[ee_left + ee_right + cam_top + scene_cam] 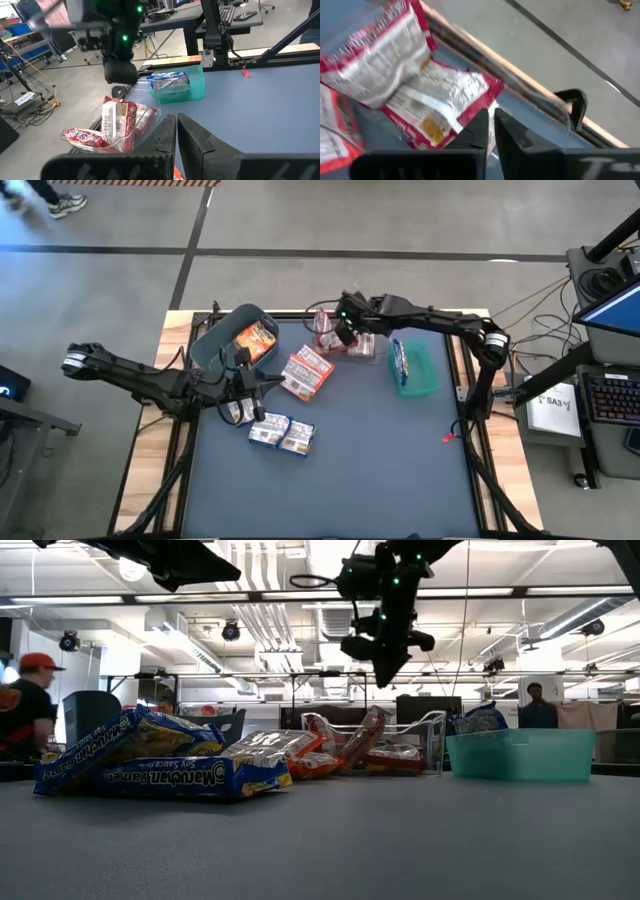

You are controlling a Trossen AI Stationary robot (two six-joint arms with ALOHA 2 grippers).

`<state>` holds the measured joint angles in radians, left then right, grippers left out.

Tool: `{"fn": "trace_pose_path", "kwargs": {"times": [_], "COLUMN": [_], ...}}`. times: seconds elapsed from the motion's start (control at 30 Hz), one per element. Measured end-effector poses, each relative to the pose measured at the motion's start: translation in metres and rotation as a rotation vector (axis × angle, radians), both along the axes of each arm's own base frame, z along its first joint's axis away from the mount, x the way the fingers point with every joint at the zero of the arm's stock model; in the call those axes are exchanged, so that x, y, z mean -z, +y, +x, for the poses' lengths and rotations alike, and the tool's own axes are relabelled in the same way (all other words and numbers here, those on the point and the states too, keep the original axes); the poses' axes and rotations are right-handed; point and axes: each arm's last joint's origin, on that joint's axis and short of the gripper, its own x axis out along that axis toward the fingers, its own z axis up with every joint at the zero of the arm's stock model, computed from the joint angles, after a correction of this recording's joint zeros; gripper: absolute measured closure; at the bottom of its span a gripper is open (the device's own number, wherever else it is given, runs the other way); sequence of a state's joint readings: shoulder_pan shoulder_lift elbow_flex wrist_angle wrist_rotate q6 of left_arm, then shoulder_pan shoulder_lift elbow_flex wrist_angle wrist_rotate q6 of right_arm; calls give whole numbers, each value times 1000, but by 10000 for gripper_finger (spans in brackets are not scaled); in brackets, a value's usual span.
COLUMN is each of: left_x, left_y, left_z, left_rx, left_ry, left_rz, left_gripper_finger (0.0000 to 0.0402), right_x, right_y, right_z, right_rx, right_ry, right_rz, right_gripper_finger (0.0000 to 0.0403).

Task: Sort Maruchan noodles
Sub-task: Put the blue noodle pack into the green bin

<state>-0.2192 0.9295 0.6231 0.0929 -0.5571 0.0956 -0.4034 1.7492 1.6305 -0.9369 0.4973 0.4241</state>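
Lift your right claw (490,120), closed and empty, clear of the clear bin (352,348) before reaching toward loose packets (283,434).

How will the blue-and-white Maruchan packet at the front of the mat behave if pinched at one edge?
The blue-and-white packet probably sags at a pinched edge: its wrapper looks thin and crinkled. It likely weighs little for its size, lying flat and puffy beside its twin. The glossy film reflects light, so it may slip; a firmer grip across the noodle block seems safer.
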Motion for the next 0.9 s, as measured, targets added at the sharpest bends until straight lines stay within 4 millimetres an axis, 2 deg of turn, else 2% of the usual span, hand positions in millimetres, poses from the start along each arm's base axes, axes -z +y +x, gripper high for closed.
{"fn": "trace_pose_path", "kwargs": {"times": [0.13,0.33,0.5,0.67,0.9], "left_x": [0,0,0,0,1], "left_y": [0,0,0,0,0], "left_z": [0,0,0,0,0], "left_rx": [0,0,0,-1,0], "left_ry": [0,0,1,1,2], "left_rz": [0,0,0,0,3], "left_gripper_finger": [402,402,402,402,402], "right_x": [14,23,47,58,45], "right_y": [3,4,4,4,3], "right_z": [-3,-11,-9,3,27], "right_rx": [26,94,106,46,-41], "right_ry": [28,63,67,-74,-302], "right_rz": [22,29,60,95,-48], "right_gripper_finger": [391,394,394,394,394]}}
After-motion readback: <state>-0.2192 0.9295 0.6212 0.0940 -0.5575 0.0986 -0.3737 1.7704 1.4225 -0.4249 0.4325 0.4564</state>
